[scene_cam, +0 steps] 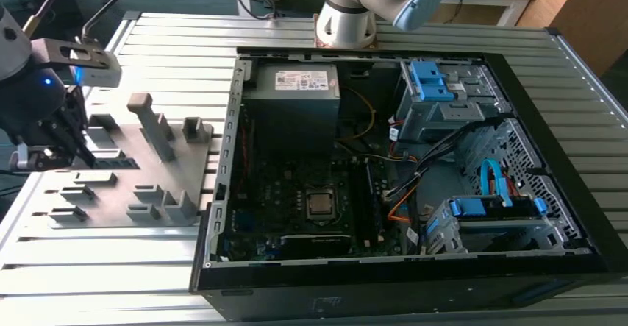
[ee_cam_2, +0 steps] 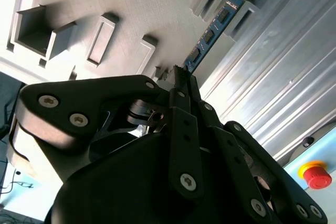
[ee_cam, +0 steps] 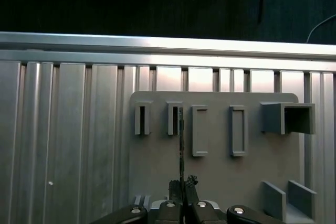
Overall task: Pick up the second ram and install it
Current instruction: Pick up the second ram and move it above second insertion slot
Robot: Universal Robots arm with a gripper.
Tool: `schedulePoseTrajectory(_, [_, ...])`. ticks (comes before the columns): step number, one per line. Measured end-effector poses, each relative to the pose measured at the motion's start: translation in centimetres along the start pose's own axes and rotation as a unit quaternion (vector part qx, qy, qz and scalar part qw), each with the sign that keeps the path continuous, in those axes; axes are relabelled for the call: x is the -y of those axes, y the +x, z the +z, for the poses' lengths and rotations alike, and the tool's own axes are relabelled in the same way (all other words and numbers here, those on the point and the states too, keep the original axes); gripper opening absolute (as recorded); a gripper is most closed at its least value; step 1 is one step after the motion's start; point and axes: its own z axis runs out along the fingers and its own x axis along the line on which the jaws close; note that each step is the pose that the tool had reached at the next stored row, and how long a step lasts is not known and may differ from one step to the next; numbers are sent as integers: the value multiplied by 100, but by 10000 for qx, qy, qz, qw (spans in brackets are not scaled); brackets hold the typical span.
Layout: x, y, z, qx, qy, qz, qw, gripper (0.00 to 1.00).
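The second ram (ee_cam_2: pixel 212 30) is a narrow green-blue board with black chips. It sticks out from my gripper (ee_cam_2: pixel 179 74), whose fingers are shut on its near end. In the first wrist view the ram (ee_cam: pixel 181 140) shows edge-on, running from my gripper (ee_cam: pixel 182 184) to a slot block on the grey fixture plate (ee_cam: pixel 220 177). Whether its far end still rests in that block I cannot tell. In the exterior view my gripper (scene_cam: pixel 79 153) hangs over the fixture plate (scene_cam: pixel 128 186) at the exterior view's left, well apart from the open computer case (scene_cam: pixel 549 120).
The case lies open with its motherboard (scene_cam: pixel 304 193), black slot rails (scene_cam: pixel 368 193), cables and blue drive brackets (scene_cam: pixel 437 83). Grey fixture blocks (scene_cam: pixel 152 123) stand up from the plate. A red stop button (ee_cam_2: pixel 317 176) sits on a light blue surface beyond the edge of the ribbed aluminium table (scene_cam: pixel 98 267).
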Motion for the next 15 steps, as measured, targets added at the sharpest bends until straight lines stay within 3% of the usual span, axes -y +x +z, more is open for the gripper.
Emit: schedulePoseTrajectory(15, [-5, -7, -134, 0, 0, 0, 10000, 14])
